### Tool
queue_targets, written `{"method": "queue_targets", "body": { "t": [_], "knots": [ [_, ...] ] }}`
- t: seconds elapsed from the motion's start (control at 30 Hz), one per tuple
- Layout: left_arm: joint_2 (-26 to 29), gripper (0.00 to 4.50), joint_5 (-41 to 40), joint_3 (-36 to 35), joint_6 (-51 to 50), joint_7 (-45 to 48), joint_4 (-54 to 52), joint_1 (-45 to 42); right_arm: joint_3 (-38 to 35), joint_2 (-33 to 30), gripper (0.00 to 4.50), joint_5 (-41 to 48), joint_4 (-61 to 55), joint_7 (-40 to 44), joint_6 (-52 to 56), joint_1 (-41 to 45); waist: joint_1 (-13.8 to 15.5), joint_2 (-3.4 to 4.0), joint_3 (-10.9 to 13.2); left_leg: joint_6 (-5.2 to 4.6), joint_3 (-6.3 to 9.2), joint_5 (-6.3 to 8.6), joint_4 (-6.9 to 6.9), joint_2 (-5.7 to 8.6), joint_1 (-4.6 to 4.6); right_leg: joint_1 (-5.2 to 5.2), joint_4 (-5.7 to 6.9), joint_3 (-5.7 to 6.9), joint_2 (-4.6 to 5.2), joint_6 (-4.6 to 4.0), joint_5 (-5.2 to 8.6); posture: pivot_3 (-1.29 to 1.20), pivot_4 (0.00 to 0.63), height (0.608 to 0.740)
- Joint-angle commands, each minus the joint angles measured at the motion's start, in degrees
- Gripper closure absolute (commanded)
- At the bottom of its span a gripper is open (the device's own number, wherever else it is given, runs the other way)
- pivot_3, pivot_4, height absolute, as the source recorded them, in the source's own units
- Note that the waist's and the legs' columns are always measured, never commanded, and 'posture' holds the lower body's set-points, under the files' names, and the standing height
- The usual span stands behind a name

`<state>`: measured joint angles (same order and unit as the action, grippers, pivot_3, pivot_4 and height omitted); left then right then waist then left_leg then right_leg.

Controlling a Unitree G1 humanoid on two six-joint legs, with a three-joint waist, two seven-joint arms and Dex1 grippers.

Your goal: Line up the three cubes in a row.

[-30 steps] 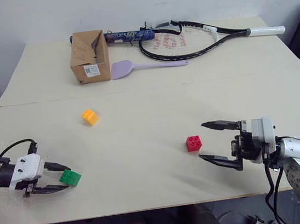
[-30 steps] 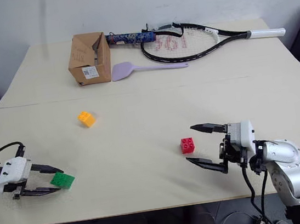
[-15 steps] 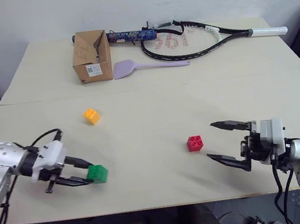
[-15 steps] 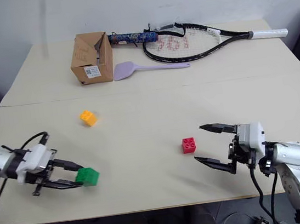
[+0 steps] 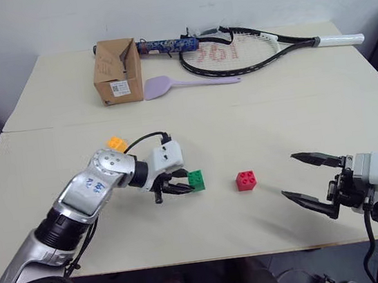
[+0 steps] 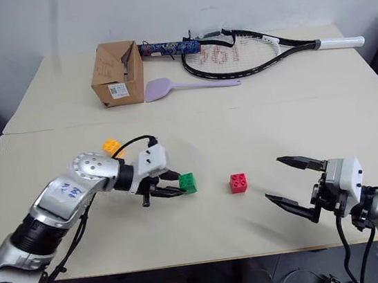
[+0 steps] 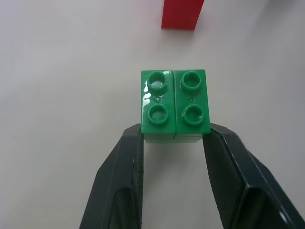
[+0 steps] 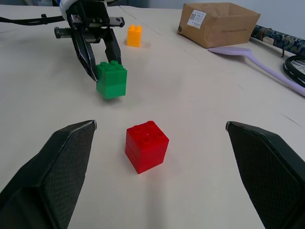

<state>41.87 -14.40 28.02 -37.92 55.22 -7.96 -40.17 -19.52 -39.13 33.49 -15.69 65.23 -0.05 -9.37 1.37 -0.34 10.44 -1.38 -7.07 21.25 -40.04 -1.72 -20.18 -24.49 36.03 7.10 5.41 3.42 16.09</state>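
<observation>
Green cube (image 5: pixel 195 180): clamped in left gripper (image 5: pixel 181 185), held left of red cube (image 5: pixel 246 180); right gripper (image 5: pixel 309 179) spread, empty.

Silver arms, black cables, black-fingered hands.

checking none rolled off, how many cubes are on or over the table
3. The green cube is held in the left pincer, the red cube sits just to its right, and the orange cube lies behind the left arm, partly hidden.
</observation>
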Motion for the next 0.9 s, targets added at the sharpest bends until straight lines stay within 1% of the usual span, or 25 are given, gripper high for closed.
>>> {"method": "queue_targets", "body": {
  "t": [0.03, 0.3, 0.43, 0.5, 0.57, 0.67, 0.73, 0.8, 0.9],
  "knots": [
    [-0.6, 3.06, 2.7, 0.8, 0.3, 1.8, -0.3, -1.3, -1.9, 0.0, 0.0, 1.0, -2.5, -0.4, -1.1, -0.8, 0.1, 0.0, 0.0, -0.01, 0.0, 0.0, -0.02, 0.0, -0.01, 0.0, 0.0, 0.0, 0.01, 0.0, 0.0, 0.0, 0.15, 0.74],
    [-2.4, 3.06, 4.7, 1.2, 0.2, 6.2, -0.3, -1.2, -1.6, 0.2, 0.0, 1.0, -2.9, -0.9, -1.4, -1.7, 0.2, 0.0, 0.0, -0.03, 0.02, -0.02, -0.03, 0.04, 0.0, 0.02, 0.0, 0.01, 0.1, 0.0, 0.0, 0.0, 0.15, 0.74],
    [-4.1, 3.06, 6.1, 1.5, -0.3, 6.5, 0.0, -1.6, -1.1, 0.5, 0.0, 0.7, -2.7, -1.1, -1.7, -1.4, 0.2, 0.0, 0.0, -0.04, 0.03, -0.02, -0.04, 0.05, -0.01, 0.02, 0.0, 0.02, 0.09, 0.0, 0.0, 0.0, 0.15, 0.74],
    [-5.1, 2.33, 7.5, 0.6, -0.1, 4.8, 1.0, -2.0, -0.8, 0.7, 0.0, 0.6, -2.4, -1.1, -2.0, -1.1, 0.2, 0.0, 0.0, -0.04, 0.04, -0.02, -0.05, 0.05, -0.01, 0.03, 0.0, 0.02, 0.09, 0.0, 0.0, 0.0, 0.15, 0.74],
    [-5.5, 1.8, 7.2, -0.6, -1.0, 4.8, 0.9, -2.3, -0.5, 0.9, 0.0, 0.5, -2.1, -1.0, -2.2, -0.9, 0.1, 0.0, 0.0, -0.05, 0.04, -0.02, -0.05, 0.05, -0.01, 0.02, 0.01, 0.02, 0.09, 0.0, 0.0, 0.0, 0.15, 0.74],
    [-4.4, 0.91, 4.4, -3.9, -2.0, 6.6, -1.6, -1.6, 0.0, 0.9, 0.0, 0.5, -1.4, -0.7, -2.5, -0.3, 0.1, 0.0, 0.0, -0.05, 0.04, -0.02, -0.05, 0.02, -0.02, 0.01, 0.04, 0.03, 0.1, 0.0, 0.0, 0.0, 0.15, 0.74],
    [-2.0, 0.3, 0.9, -7.6, -4.3, 8.6, -4.2, 0.3, 0.3, 0.9, 0.0, 0.6, -1.0, -0.4, -2.5, 0.3, -0.2, 0.0, 0.0, -0.05, 0.04, -0.02, -0.05, 0.0, -0.02, 0.01, 0.03, 0.03, 0.15, 0.0, 0.0, 0.0, 0.15, 0.74],
    [0.1, 0.3, -1.9, -10.9, -5.7, 10.0, -6.2, 2.3, 0.5, 0.9, 0.0, 0.7, -0.8, -0.1, -2.4, 0.8, -0.2, 0.01, 0.0, -0.02, 0.04, -0.01, -0.03, -0.08, -0.01, 0.01, 0.08, -0.01, 0.24, 0.0, 0.0, 0.0, 0.15, 0.74],
    [7.4, 0.3, -6.5, -19.8, -7.1, 12.7, -7.9, 9.0, 1.1, 0.9, 0.0, 1.0, 0.0, 0.5, -2.2, 2.2, -0.7, 0.02, 0.0, 0.01, 0.05, -0.02, -0.01, -0.1, 0.01, -0.01, 0.09, -0.02, 0.25, -0.03, 0.02, 0.0, 0.15, 0.74]
  ]
}}
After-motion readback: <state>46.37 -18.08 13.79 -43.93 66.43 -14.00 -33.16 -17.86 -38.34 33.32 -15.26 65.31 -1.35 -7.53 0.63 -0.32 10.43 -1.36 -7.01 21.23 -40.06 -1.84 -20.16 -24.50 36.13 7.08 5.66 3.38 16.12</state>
